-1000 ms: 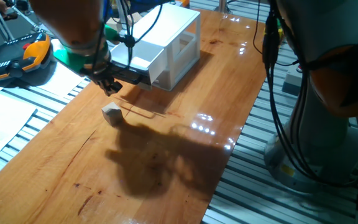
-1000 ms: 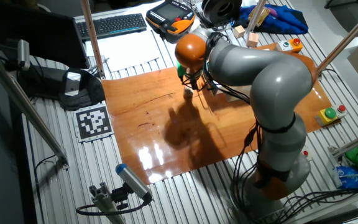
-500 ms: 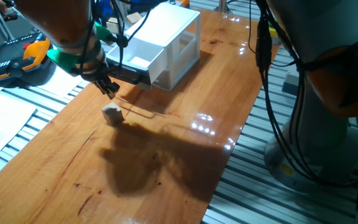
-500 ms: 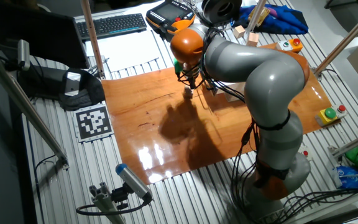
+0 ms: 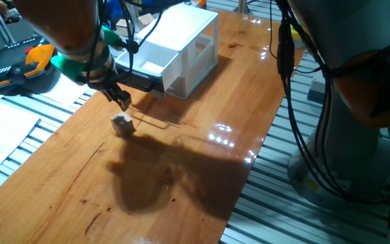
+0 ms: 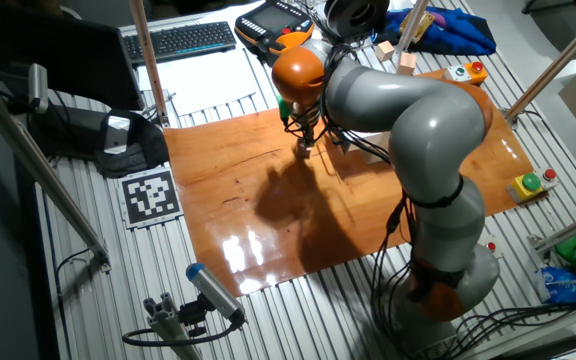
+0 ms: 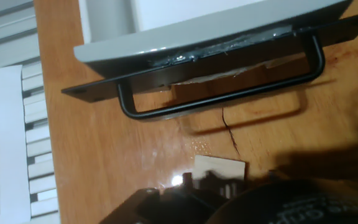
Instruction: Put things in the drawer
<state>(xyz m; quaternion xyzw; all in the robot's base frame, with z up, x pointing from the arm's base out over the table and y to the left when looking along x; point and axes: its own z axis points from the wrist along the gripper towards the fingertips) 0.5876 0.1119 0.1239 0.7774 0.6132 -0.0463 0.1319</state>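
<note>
From one fixed view, the claw (image 5: pixel 122 102) is hovering just above the cube (image 5: pixel 122 124), which is lying on the table (image 5: pixel 202 156) before the open drawer (image 5: pixel 147 68).

From the other fixed view, the arm is hiding most of the cabinet.

In the hand view, the cube (image 7: pixel 219 169) is sitting below the drawer's handle (image 7: pixel 222 93); the claw is opening.

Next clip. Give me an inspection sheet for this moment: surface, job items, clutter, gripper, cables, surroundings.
Surface: wooden table, glossy, with glare spots and the arm's shadow.
Job's things: one wooden cube on the table, in front of the white cabinet; upper drawer pulled out, dark handle facing the cube.
Clutter: nothing seen on the table.
Grippers: gripper just above the cube; jaws opening.
Cables: black cables hang along the arm.
Surroundings: keyboard, orange pendant, printed marker.
</note>
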